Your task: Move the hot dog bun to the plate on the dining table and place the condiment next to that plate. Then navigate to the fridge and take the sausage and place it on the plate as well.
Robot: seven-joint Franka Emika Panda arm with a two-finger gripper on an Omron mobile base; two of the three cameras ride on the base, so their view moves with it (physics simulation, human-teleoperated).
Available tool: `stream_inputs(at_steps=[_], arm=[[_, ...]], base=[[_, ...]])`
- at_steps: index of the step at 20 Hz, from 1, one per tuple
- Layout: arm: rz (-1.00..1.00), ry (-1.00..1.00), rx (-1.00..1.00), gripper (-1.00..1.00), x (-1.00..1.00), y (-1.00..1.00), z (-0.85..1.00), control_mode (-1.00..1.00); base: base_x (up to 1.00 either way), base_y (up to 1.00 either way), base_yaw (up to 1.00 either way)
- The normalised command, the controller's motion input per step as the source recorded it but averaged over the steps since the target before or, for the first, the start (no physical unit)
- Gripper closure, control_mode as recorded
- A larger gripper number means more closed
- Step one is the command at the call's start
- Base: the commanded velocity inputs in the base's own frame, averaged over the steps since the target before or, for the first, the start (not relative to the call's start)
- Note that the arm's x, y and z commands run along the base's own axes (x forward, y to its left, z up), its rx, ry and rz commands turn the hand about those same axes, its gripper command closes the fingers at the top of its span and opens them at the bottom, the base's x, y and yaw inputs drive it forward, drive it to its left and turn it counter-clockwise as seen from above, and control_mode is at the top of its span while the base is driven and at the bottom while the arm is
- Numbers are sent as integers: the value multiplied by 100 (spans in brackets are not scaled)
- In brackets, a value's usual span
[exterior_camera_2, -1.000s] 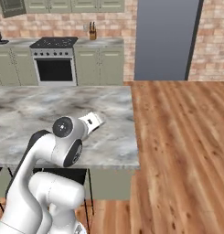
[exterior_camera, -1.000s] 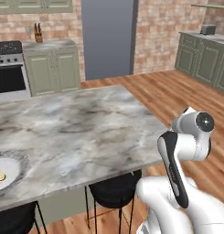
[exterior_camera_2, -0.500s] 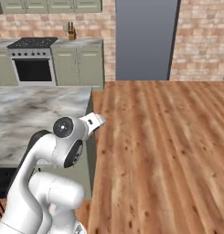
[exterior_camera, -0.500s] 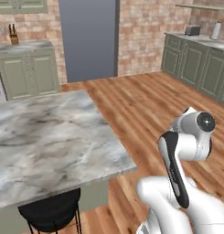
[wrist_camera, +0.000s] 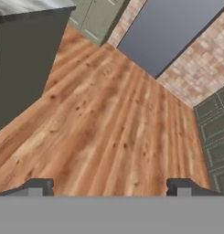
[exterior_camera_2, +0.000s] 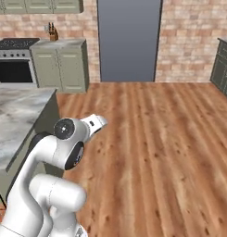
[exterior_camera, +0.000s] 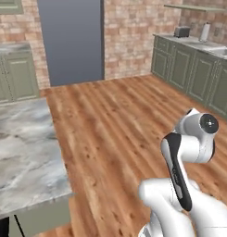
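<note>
Currently gripper point(wrist_camera: 111, 187) held wide open, empty, over wood floor point(wrist_camera: 113, 132); table point(exterior_camera: 22, 152) corner seen at left.

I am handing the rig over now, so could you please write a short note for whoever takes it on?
Gripper: open, empty, aimed at bare wood floor.
Dining table: its marble corner sits at the left of both base views; this end is bare. Plate, bun and condiment are not in these frames, so their placement cannot be confirmed.
Grey panel stands ahead in the brick wall; possibly the fridge, but no dispenser is visible.
Left: reach the fridge, take the sausage, put it on the plate.
</note>
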Motion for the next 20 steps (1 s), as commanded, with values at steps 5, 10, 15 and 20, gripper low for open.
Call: stream_inputs(at_steps=[5, 10, 15, 20], arm=[[0, 0, 0, -100, 0, 0, 0, 100], [0, 0, 0, -100, 0, 0, 0, 100], [0, 0, 0, -100, 0, 0, 0, 100], [0, 0, 0, -100, 0, 0, 0, 100]], base=[[89, -87, 17], [100, -42, 28], [100, -28, 31], [100, -26, 33]])
